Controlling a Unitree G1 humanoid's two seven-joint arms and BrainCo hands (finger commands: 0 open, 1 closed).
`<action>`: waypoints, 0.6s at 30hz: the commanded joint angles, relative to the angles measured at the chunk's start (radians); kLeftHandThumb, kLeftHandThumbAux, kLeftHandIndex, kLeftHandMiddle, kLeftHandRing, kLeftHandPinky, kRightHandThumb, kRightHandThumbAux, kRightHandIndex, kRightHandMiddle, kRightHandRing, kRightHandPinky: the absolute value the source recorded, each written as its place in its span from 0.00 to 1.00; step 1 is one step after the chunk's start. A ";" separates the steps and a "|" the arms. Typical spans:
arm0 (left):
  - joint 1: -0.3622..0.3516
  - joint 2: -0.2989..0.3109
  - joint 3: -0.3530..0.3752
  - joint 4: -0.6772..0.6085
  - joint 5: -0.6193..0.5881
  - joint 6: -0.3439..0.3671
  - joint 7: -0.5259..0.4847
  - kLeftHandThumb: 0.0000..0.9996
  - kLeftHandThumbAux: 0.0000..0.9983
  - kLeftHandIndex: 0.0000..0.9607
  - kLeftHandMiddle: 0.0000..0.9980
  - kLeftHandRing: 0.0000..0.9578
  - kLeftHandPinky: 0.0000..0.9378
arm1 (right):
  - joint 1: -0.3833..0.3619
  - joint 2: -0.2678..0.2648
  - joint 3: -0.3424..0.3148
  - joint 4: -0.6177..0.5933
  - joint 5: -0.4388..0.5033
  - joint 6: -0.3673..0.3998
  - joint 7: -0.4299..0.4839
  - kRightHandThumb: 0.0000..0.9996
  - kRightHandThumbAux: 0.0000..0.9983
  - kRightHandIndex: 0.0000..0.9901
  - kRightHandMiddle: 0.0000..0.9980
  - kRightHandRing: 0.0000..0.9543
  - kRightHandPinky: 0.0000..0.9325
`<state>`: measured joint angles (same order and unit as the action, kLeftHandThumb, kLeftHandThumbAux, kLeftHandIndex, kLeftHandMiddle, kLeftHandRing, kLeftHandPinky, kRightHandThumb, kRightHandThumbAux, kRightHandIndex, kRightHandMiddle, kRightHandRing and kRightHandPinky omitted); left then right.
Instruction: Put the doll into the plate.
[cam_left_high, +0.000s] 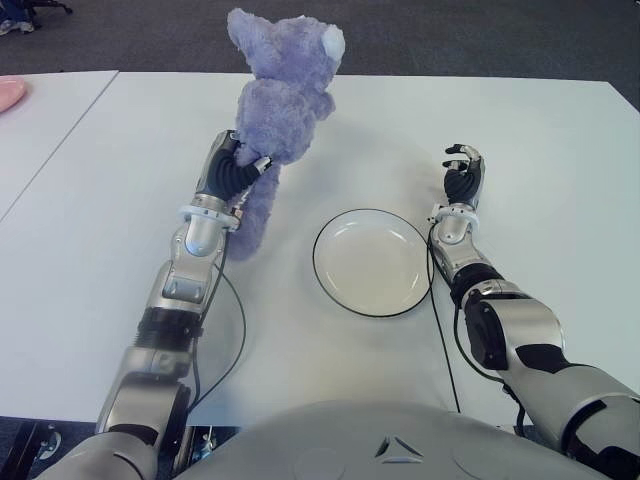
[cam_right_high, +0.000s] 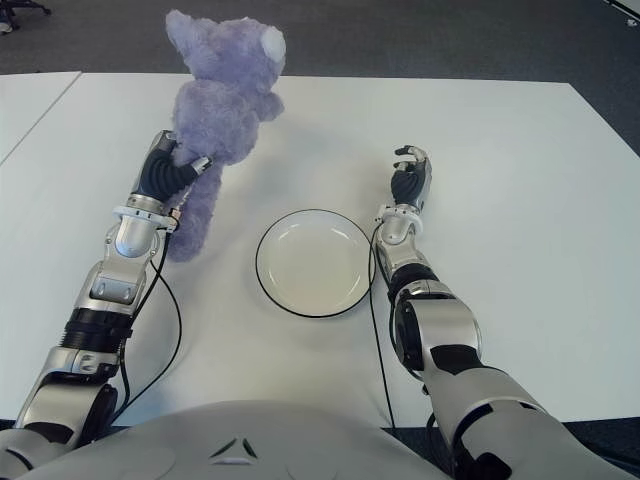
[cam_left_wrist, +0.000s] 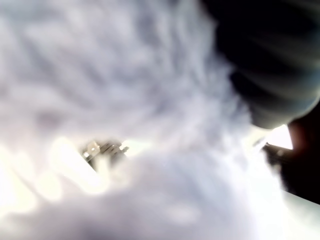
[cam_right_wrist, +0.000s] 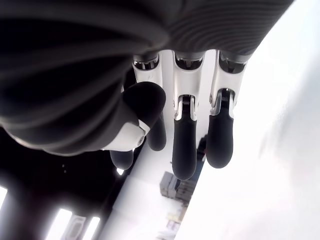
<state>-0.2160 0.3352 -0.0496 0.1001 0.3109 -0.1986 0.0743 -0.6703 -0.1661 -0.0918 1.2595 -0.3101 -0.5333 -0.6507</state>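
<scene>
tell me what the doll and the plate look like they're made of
Doll, held in the left hand: soft plush, judging by its fuzzy lilac pile. Plate: probably glazed ceramic or melamine, with a smooth cream face, faint sheen and thin dark rim. The right hand shows beside it.

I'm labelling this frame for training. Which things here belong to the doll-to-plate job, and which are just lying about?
Part of the job:
- fluffy purple plush doll, held off the table
- left hand, gripping the doll
- round white plate with a dark rim, empty

Just there:
- right hand, idle, right of the plate
- white table
- pink object at the far left edge
</scene>
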 joint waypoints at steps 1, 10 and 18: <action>0.028 0.027 -0.009 -0.065 0.034 -0.014 -0.028 0.64 0.72 0.87 0.92 0.95 0.97 | 0.181 0.062 -0.003 0.114 0.008 0.092 0.027 1.00 0.69 0.38 0.25 0.45 0.54; 0.051 0.061 -0.025 -0.137 0.049 -0.010 -0.087 0.64 0.73 0.85 0.91 0.94 0.96 | 0.180 0.062 0.004 0.115 0.001 0.097 0.021 1.00 0.69 0.38 0.24 0.45 0.54; 0.074 0.089 -0.033 -0.212 0.037 0.023 -0.179 0.64 0.73 0.84 0.89 0.93 0.95 | 0.180 0.064 0.004 0.115 0.001 0.097 0.022 1.00 0.69 0.38 0.24 0.46 0.54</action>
<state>-0.1664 0.4019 -0.0642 -0.0679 0.3466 -0.1936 -0.0444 -0.6703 -0.1659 -0.0912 1.2595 -0.3109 -0.5333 -0.6507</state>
